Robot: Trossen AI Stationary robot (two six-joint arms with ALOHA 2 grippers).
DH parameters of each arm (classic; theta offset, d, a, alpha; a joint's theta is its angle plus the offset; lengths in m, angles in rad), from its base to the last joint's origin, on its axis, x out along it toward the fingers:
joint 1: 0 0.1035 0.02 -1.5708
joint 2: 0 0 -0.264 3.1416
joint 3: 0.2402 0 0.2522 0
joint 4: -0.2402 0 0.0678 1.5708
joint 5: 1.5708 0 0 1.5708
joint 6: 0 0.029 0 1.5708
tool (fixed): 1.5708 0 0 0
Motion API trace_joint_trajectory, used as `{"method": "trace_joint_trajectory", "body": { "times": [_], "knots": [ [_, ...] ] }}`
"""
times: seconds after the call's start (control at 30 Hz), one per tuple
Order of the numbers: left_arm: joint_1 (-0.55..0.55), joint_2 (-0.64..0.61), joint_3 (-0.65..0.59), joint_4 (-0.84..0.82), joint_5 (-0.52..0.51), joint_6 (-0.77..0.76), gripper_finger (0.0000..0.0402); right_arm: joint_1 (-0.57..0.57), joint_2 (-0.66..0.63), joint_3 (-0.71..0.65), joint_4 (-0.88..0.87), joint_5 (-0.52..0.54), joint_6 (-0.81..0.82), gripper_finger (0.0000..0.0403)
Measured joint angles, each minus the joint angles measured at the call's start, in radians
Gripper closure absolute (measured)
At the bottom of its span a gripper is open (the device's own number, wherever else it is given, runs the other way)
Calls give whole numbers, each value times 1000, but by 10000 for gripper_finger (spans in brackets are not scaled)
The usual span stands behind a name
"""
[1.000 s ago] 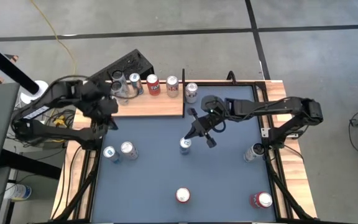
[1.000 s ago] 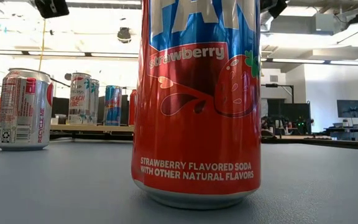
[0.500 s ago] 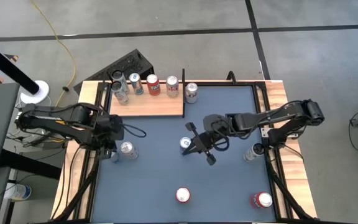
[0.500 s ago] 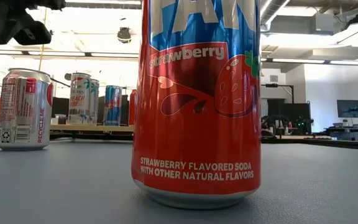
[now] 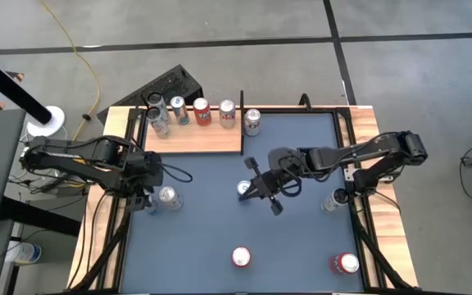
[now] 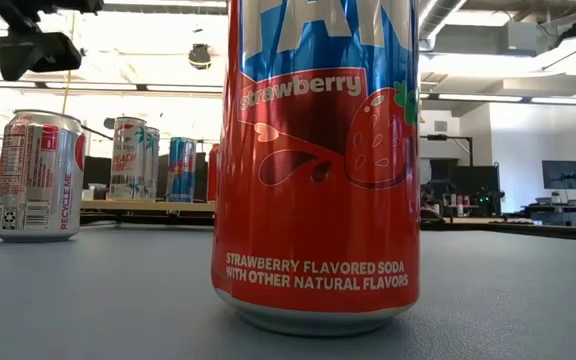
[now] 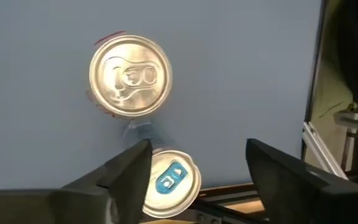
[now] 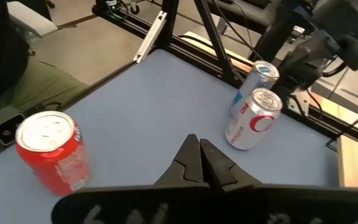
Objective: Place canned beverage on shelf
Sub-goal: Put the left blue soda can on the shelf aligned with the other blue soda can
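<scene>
The shelf [image 5: 195, 137] lies at the table's far left with several cans standing on it. Two cans stand side by side near the table's left edge: a blue-tabbed one [image 7: 169, 180] and a silver-topped one [image 7: 130, 76]. My left gripper [image 7: 197, 168] hangs open above them, the blue-tabbed can close beside one finger [image 7: 126, 171], and it touches nothing. Another can [image 5: 243, 189] stands mid-table. My right gripper [image 5: 252, 188] hovers by it, shut and empty [image 8: 199, 152].
One can [image 5: 252, 120] stands on the table just right of the shelf. A red strawberry soda can [image 6: 313, 170] stands near the front edge, another red can [image 5: 344, 263] at the near right corner, and one can [image 5: 332, 201] at the right edge.
My left gripper has swung from over the shelf toward the table's near edge and come down, stopping above the two cans at the left. My right gripper has drifted a little toward the near edge beside the mid-table can. No can has moved.
</scene>
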Motion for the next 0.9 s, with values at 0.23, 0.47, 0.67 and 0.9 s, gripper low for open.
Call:
{"method": "trace_joint_trajectory", "body": {
  "times": [0.23, 0.47, 0.67, 0.9],
  "knots": [
    [-55, 1, -39, -9, -59, -6, 108, -34, 0, 0, -1, 0, -9, 403],
    [-118, 35, -97, -1, -93, 49, 102, -35, 0, 0, -1, -3, -42, 403],
    [-157, 79, -104, -10, -156, 123, 102, -32, 0, 0, -1, -3, -42, 403],
    [-217, 148, -104, -62, -173, 166, 102, -20, 0, 0, -1, -4, -35, 403]
  ]
}}
